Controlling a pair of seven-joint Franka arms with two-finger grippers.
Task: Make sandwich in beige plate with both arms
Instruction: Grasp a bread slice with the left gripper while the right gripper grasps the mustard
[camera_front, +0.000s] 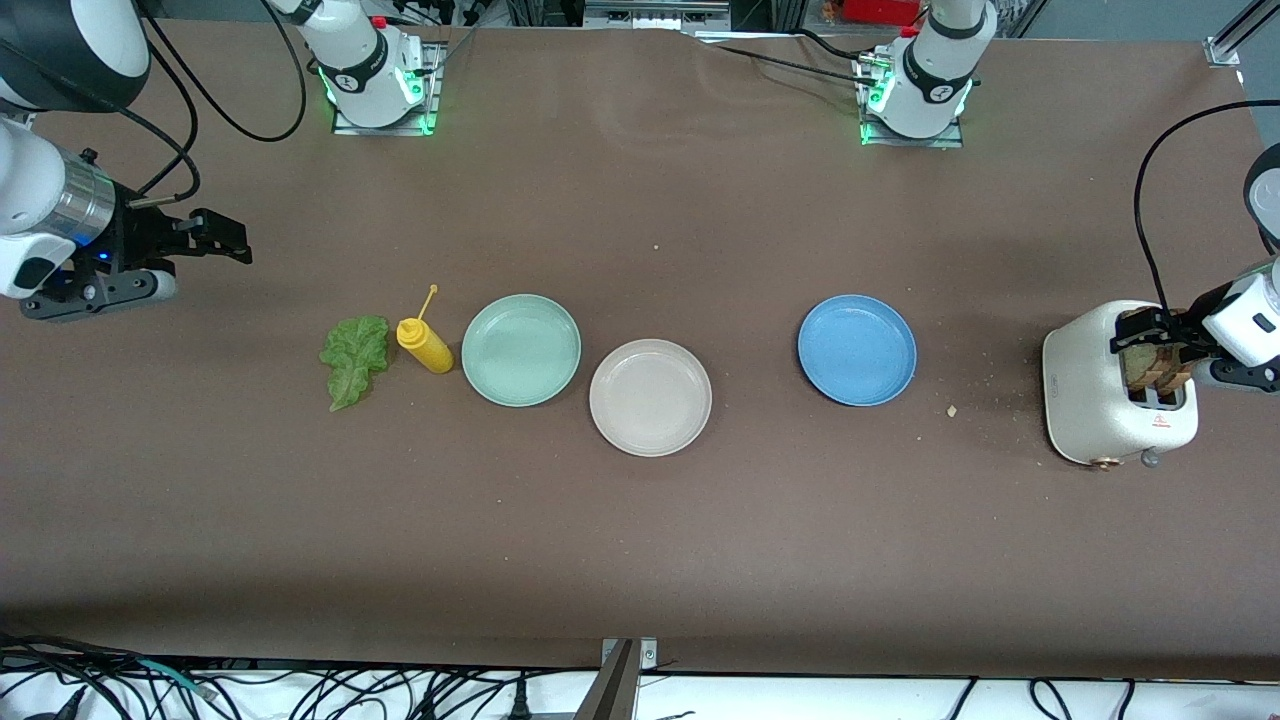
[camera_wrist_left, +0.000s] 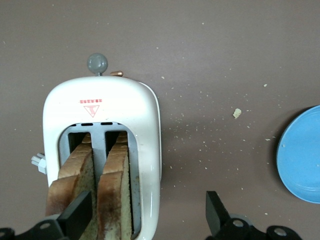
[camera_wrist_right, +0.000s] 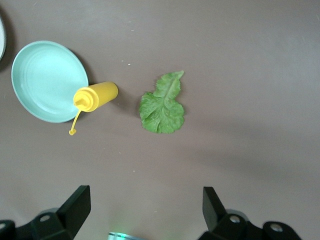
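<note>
The toaster (camera_front: 1110, 385), lowest in the front view at about four o'clock, holds two bread slices (camera_wrist_left: 95, 192). The left gripper (camera_wrist_left: 145, 217) hangs over them with its claws spread, nothing grasped. The beige plate (camera_front: 650, 397) sits bare at centre, with the lettuce leaf (camera_front: 355, 358) out at nine o'clock. The right gripper (camera_wrist_right: 145, 205) waits above the table near the leaf, released. Risk: the wide fingers (camera_wrist_left: 77, 215) straddle one slice and overlap the other, so closing may snag the neighbouring slice or crumble the bread.
</note>
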